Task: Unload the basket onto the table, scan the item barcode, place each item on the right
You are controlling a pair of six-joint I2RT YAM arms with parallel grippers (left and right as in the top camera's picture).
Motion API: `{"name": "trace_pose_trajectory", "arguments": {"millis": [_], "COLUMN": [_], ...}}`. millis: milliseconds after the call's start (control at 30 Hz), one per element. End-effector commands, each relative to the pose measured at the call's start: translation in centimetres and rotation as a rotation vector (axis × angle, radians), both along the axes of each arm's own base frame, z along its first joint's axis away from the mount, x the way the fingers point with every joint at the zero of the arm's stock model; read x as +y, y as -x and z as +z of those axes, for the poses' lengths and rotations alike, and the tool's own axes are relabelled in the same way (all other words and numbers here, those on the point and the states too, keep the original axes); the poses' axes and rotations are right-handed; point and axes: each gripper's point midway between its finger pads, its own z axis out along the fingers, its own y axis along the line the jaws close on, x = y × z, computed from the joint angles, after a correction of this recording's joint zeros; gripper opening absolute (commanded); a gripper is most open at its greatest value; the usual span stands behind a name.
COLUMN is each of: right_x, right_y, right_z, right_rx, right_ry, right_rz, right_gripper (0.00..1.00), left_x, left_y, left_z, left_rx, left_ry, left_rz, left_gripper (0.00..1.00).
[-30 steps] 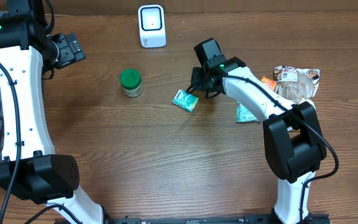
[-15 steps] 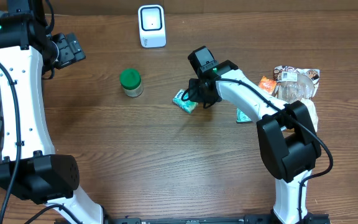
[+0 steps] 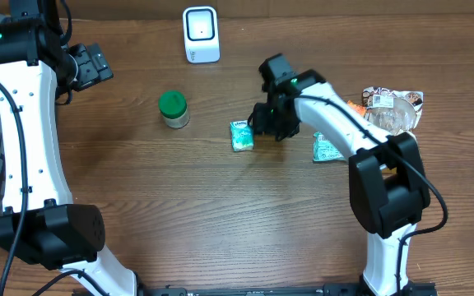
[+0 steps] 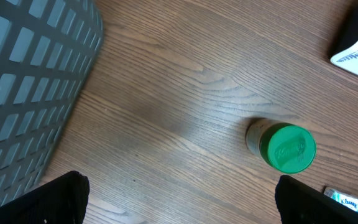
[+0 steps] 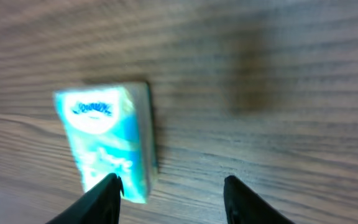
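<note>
Grey basket (image 4: 23,81) far left. L pincer (image 3: 89,67) hangs by it, jaws wide apart, holding nothing; prob. parked clear of the work. Green-lid jar (image 3: 174,108) stands alone on table (image 3: 220,214). White scanner (image 3: 201,34) sits at far edge. Teal tissue pack (image 3: 241,135) lies flat, nearer than scanner & slightly right. R pincer (image 3: 271,123) is just right of it, jaws apart, not clamped; pack likely needs a grip to face scanner. Snack bag (image 3: 393,108) waits far right.
</note>
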Motion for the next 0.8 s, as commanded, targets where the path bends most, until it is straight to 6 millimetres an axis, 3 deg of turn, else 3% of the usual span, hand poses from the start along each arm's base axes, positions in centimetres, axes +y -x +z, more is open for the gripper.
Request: {"name": "trace_pose_trajectory", "arguments": {"millis": [0,33,267,633,767], "right_x": [1.7,1.9,2.8,2.8,2.5], "right_y": [-0.1,0.6,2.5,2.4,3.2], "right_z": [3.5,2.8,-0.7,-3.7,-4.9], "right_rx": [-0.009,0.019,0.090,0.061,0.079], "right_ry": [-0.160,-0.171,-0.211,-0.237,-0.231], "right_rz": [0.048,0.053,0.045,-0.015,-0.027], "right_gripper": [0.41,0.36,0.29,0.23,0.19], "left_x": [-0.2,-0.2,-0.2,-0.2,-0.2], "left_y": [-0.2,-0.2,-0.2,-0.2,-0.2], "left_z": [-0.1,-0.2,-0.2,-0.1,-0.2], "left_rx": [0.004,0.004,0.004,0.004,0.004], "left_ry": [-0.005,-0.005,-0.005,-0.005,-0.005], "left_rz": [-0.008,-0.008,-0.008,-0.008,-0.008], "left_gripper": [1.00,0.99,1.00,1.00,1.00]}}
